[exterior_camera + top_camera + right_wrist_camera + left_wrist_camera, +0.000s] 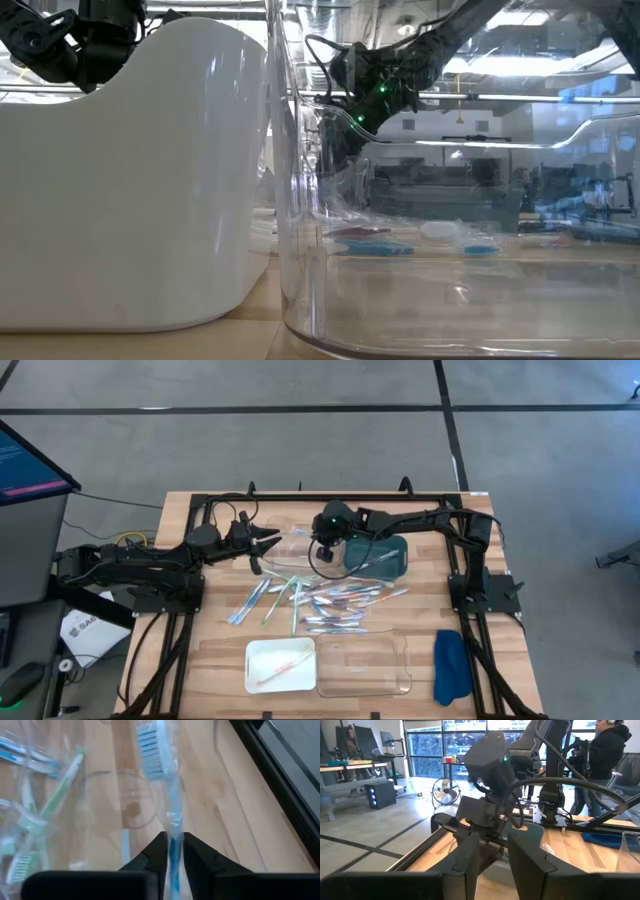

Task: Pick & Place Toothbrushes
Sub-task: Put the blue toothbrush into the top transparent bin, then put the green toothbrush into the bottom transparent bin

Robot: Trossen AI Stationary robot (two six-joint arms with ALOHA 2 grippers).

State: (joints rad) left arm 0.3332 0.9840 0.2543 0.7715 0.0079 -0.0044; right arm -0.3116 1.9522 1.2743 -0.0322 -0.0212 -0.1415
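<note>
Several toothbrushes [325,600] in clear wrappers, light blue, white, green and pink, lie in a loose pile mid-table. My right gripper [322,552] hangs beyond the pile's far side, shut on a wrapped light-blue toothbrush [162,775]. Green toothbrushes [57,787] lie on the wood beside it. My left gripper [264,546] hovers open to the left of the right one, touching nothing. A white tray [280,664] at the near edge holds an orange-pink toothbrush [277,672]. My right gripper pinches the light-blue toothbrush by its handle [173,842] between the two fingers [156,854]. The brush runs straight out ahead of the fingers, along their line, with its bristle head [149,747] at the free end. Its clear wrapper is caught in the hold too.
A clear tray [365,664] stands right of the white tray, and a blue cloth [450,666] lies near the right edge. A teal tray [392,557] sits under the right arm. In the low view the white tray [130,170] and clear tray wall [300,210] fill the foreground. A person [607,755] stands beyond the table.
</note>
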